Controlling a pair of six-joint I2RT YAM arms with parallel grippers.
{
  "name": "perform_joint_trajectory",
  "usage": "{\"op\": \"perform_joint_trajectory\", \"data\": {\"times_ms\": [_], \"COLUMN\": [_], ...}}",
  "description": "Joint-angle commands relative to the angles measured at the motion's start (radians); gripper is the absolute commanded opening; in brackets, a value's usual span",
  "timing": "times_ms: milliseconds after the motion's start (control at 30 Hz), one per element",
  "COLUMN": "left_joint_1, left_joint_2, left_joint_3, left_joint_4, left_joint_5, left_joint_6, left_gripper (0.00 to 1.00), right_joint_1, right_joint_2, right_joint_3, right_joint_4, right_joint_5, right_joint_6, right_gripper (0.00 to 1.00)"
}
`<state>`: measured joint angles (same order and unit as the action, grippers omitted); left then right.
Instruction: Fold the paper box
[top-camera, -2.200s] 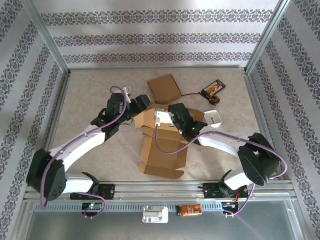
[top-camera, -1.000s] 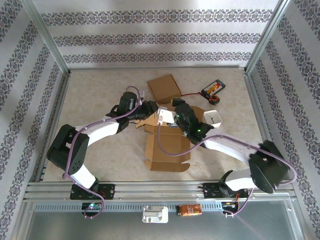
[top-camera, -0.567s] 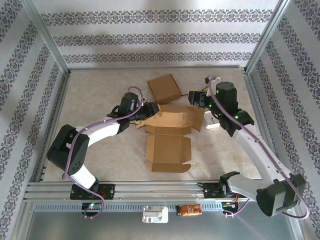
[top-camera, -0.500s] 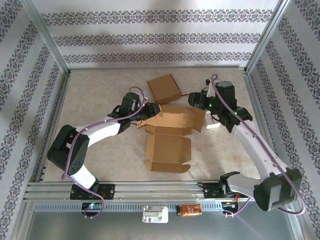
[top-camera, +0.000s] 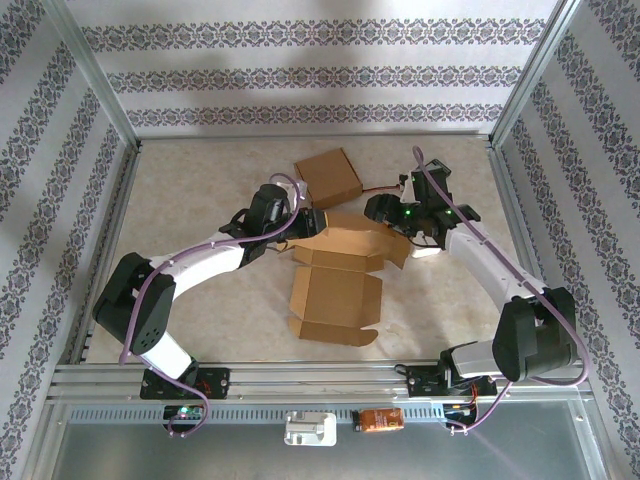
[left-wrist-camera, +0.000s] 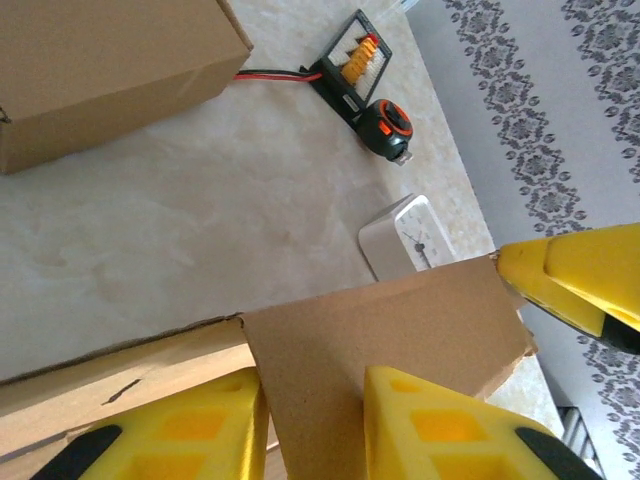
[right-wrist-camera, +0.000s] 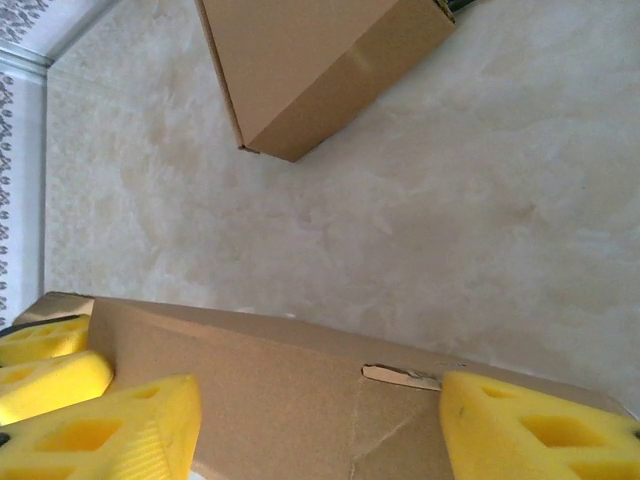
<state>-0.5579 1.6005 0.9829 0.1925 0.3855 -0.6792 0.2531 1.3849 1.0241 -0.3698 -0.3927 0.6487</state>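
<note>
The paper box (top-camera: 335, 290) lies unfolded on the table, brown, with its back panel (top-camera: 350, 235) raised between the two grippers. My left gripper (top-camera: 312, 222) is at the panel's left end. In the left wrist view its yellow fingers (left-wrist-camera: 190, 430) are shut on a cardboard flap (left-wrist-camera: 400, 320) that fills the gap of the left gripper (left-wrist-camera: 315, 420). My right gripper (top-camera: 380, 212) is at the right end. It stands open (right-wrist-camera: 320, 420) with the panel (right-wrist-camera: 280, 390) across behind its fingers and a small tear at the panel's edge.
A folded brown box (top-camera: 330, 176) sits just beyond the grippers. A white clock (top-camera: 428, 243) lies right of the paper box. An orange-black tape measure (left-wrist-camera: 386, 126) and a black holder (left-wrist-camera: 350, 65) lie further back. Patterned walls and metal rails (top-camera: 320, 385) enclose the table.
The right arm swung out to the far right, then back to the box's right end, and its jaws opened. The left gripper took hold and shifted slightly right with the flap.
</note>
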Motion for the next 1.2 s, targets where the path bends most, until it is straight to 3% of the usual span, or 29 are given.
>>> {"op": "perform_joint_trajectory", "data": {"times_ms": [0,400,500,600,733,833,933,1033,1167], "left_joint_1": [-0.024,-0.027,-0.027,-0.027,-0.027,-0.028,-0.028,-0.028,-0.028], "left_joint_2": [-0.007,-0.004,-0.002,-0.003,-0.002,0.001,0.006,0.009,0.004], "left_joint_3": [0.03,0.035,0.035,0.035,0.038,0.037,0.034,0.034,0.033], "left_joint_4": [-0.014,-0.018,-0.021,-0.028,-0.039,-0.039,-0.029,-0.025,-0.024], "left_joint_5": [-0.013,-0.016,-0.021,-0.028,-0.033,-0.034,-0.028,-0.02,-0.019], "left_joint_6": [0.062,0.079,0.084,0.094,0.113,0.115,0.11,0.107,0.109], "left_gripper": [0.29,0.32,0.32,0.32,0.32,0.32,0.32,0.32,0.32], "right_joint_1": [0.024,0.09,0.093,0.107,0.155,0.194,0.196,0.154,0.107], "right_joint_2": [0.002,-0.001,-0.028,-0.1,-0.183,-0.217,-0.217,-0.15,0.021], "right_joint_3": [-0.043,-0.091,-0.078,-0.034,0.021,0.032,0.025,0.078,0.238], "right_joint_4": [-0.013,0.021,0.002,-0.072,-0.121,-0.112,-0.124,-0.18,-0.35], "right_joint_5": [-0.009,0.088,0.119,0.23,0.329,0.241,0.061,-0.054,-0.187], "right_joint_6": [0.057,0.184,0.146,-0.007,-0.327,-0.657,-1.025,-1.209,-1.315], "right_gripper": [0.64,0.6,0.6,0.66,0.71,0.83,0.95,0.98,0.98]}}
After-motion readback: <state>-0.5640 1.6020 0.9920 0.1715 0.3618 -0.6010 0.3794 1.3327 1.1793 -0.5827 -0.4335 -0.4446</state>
